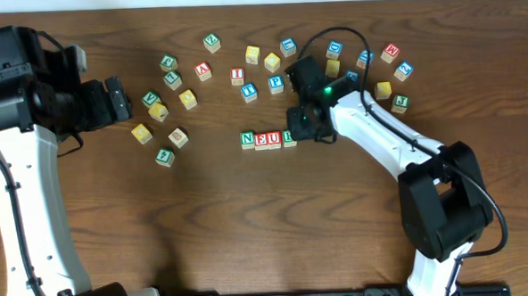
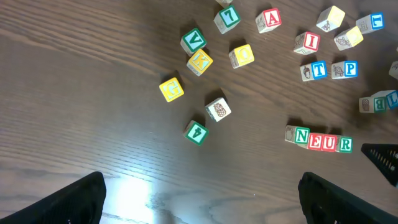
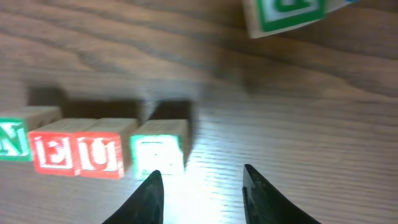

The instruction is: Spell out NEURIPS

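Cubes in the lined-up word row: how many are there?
4: N, E, U, R, side by side in a line, left to right; none appears hidden.

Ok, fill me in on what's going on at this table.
The arms are spelling NEURIPS with letter cubes. So far a row of cubes reads N, E, U, R. The right gripper sits by the R cube, jaws apart, gripping nothing. The I cube and P cube lie loose beyond the row. The left gripper hangs open and empty.
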`<act>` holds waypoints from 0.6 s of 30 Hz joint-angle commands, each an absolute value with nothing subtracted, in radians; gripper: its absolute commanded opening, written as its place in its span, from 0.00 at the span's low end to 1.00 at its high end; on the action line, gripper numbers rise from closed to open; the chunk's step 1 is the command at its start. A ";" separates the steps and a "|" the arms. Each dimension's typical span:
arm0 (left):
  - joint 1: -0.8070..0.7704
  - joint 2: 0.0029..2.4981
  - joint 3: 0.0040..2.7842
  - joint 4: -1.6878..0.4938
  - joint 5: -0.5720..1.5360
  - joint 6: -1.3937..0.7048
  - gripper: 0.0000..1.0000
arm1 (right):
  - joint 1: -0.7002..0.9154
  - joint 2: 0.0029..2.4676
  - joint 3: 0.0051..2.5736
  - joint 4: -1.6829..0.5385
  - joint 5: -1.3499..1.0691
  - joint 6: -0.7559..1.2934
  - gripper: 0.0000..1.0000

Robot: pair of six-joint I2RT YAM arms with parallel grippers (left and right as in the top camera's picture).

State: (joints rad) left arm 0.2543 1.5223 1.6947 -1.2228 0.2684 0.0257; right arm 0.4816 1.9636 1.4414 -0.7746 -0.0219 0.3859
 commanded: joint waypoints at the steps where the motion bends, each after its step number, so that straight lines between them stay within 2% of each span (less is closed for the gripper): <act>1: 0.257 1.515 1.718 -1.222 0.280 0.025 0.98 | 0.469 1.989 1.456 -0.780 -0.003 0.389 0.33; 7: 0.257 1.515 1.718 -1.223 0.280 0.025 0.98 | 0.469 2.045 1.456 -0.797 -0.004 0.415 0.28; 18: 0.257 1.515 1.718 -1.222 0.280 0.025 0.98 | 0.472 2.048 1.456 -0.798 -0.010 0.434 0.29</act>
State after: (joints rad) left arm 0.2543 1.5223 1.6947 -1.2228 0.2680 0.0257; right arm 0.4713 2.0441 1.4437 -0.7956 -0.0113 0.4118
